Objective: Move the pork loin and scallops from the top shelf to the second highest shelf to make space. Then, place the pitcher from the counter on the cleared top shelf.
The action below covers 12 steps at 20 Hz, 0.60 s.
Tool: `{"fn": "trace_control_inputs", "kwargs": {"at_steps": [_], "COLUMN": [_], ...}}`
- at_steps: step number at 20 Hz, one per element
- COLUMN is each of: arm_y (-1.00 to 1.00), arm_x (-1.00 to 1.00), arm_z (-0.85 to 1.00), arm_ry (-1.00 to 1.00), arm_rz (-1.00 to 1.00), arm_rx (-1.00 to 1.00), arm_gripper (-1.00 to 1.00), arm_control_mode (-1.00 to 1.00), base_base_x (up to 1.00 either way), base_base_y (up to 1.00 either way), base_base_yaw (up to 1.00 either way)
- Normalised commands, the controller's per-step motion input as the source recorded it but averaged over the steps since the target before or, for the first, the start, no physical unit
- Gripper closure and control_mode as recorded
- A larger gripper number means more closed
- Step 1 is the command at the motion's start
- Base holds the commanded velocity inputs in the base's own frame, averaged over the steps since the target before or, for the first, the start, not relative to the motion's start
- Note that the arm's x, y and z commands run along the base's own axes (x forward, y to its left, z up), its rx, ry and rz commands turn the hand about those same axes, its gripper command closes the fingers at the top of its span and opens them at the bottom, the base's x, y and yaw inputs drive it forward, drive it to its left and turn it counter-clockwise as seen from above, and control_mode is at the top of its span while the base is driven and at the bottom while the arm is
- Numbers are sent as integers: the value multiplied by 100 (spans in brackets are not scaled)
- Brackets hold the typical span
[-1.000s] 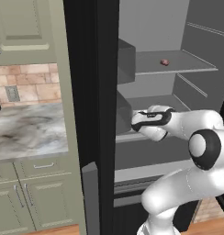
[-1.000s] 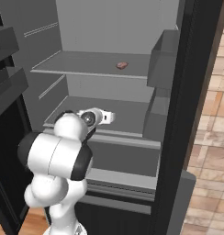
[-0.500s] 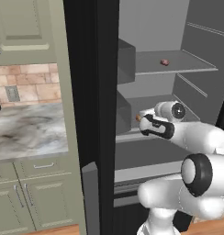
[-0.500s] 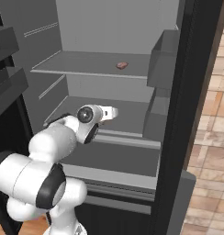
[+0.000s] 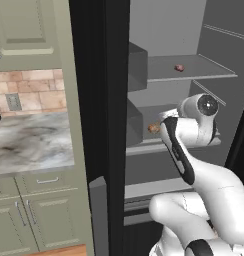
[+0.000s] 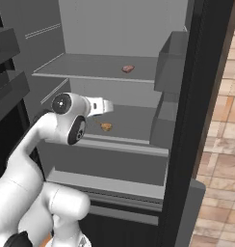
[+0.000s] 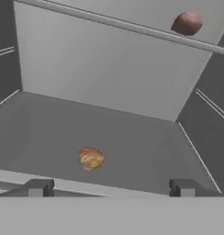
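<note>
Open black fridge beside a marbled grey-and-white stone counter (image 5: 31, 142) with sage-green cabinets, left base view. Thin pale-grey top shelf (image 5: 194, 75) carries one small reddish-pink meat piece (image 5: 179, 68), likely the pork loin. Small orange-brown lump (image 5: 153, 128), likely the scallops, lies on the grey second highest shelf (image 5: 144, 147) with the thick light lip, just beside the white arm's wrist.

Right base view: reddish piece (image 6: 128, 69) on the top shelf (image 6: 90, 77); orange lump (image 6: 106, 127) on the second shelf (image 6: 124, 145), close below the gripper (image 6: 111, 106).

Hand view: gripper (image 7: 111, 187) spread wide, holding nothing; orange lump (image 7: 90, 158) rests apart from both tips, reddish piece (image 7: 187, 23) above on the top shelf's edge (image 7: 109, 22).

Judgement: scallops moved; pork loin and pitcher steps left. No pitcher visible on the counter part shown.
</note>
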Motion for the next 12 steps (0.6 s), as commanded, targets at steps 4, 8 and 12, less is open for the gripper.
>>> {"fn": "trace_control_inputs", "kwargs": {"at_steps": [4,8,12], "arm_y": [-8,-14,-27], "arm_x": [-63,-17,0], "arm_z": [99,98,89], "arm_ry": [-22,-9,0], "arm_rz": [-9,-16,-13], "arm_rx": [10,15,21], "arm_gripper": [-100,-100,-100], "arm_control_mode": [-100,-100,-100], "base_base_x": [0,0,0], "base_base_y": [0,0,0], "base_base_yaw": [0,0,0]}}
